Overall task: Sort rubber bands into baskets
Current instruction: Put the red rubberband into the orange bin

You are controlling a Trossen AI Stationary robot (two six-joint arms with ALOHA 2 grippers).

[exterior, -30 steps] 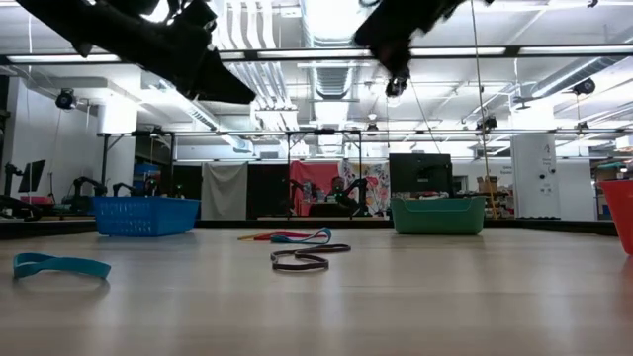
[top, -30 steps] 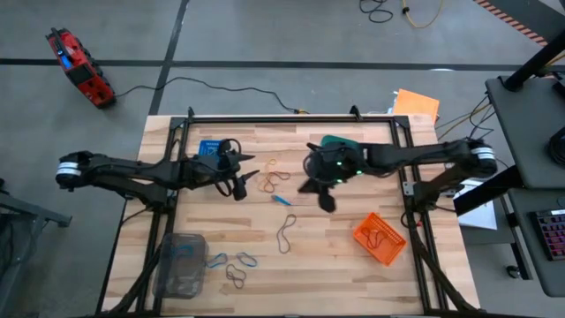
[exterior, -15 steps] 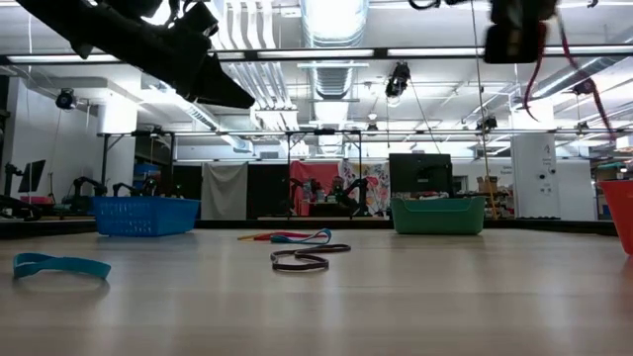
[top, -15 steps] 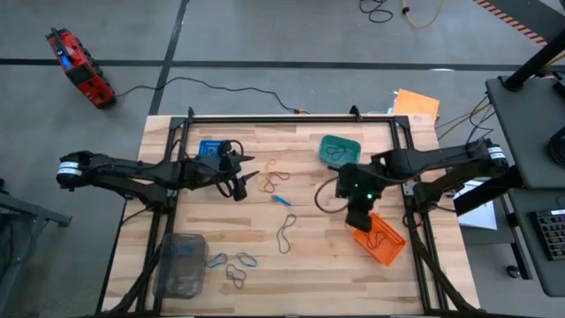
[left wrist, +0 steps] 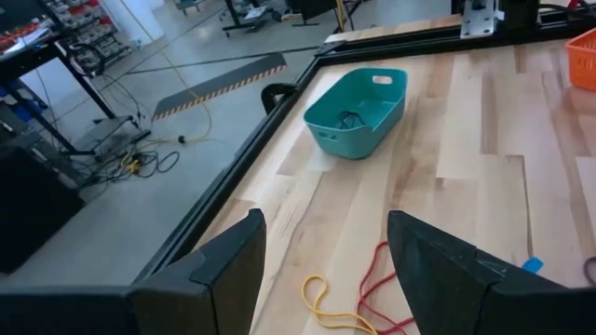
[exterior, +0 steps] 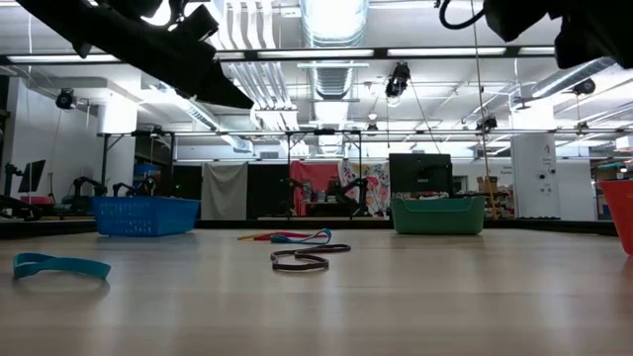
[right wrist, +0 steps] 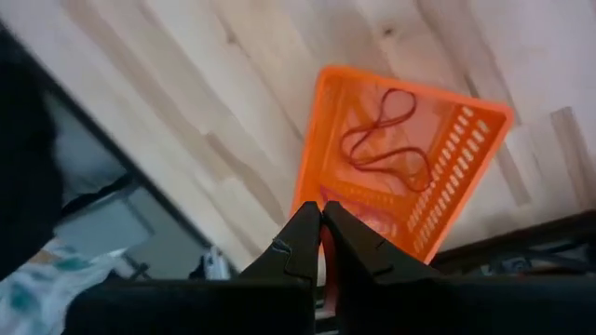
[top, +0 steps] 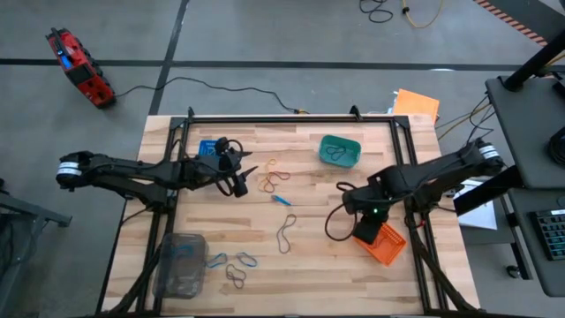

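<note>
A wooden surface (top: 309,256) holds four baskets and scattered rubber bands, taken here from its near edge to its far one, placed against the orange basket (top: 381,242) at the near right.

Well left of it, at the near left corner, stands the clear-grey basket (top: 178,263) with a blue band inside, and just beside that lie loose blue and dark bands (top: 237,268). The right tool (right wrist: 321,226) hangs directly over the orange basket, fingers pressed together on what looks like a thin red-orange band; a red band (right wrist: 384,140) already lies in the basket. This reads as the drop-off step: the next move calls for parting the fingers so the band falls inside the rim.

Left of the orange basket, mid-surface, lies a dark band (top: 287,233), with a small blue band (top: 282,200) farther off. Beyond that sits a cluster of red and yellow bands (top: 274,177). The left tool (top: 237,168) waits just beside that cluster, fingers spread and empty. Farthest off are the teal basket (top: 340,151), holding a dark band, and the blue basket (top: 210,147), partly covered by the left arm.

The pinched band is nearly hidden between the fingers, so its colour is uncertain, and the low view cuts off both arms.
</note>
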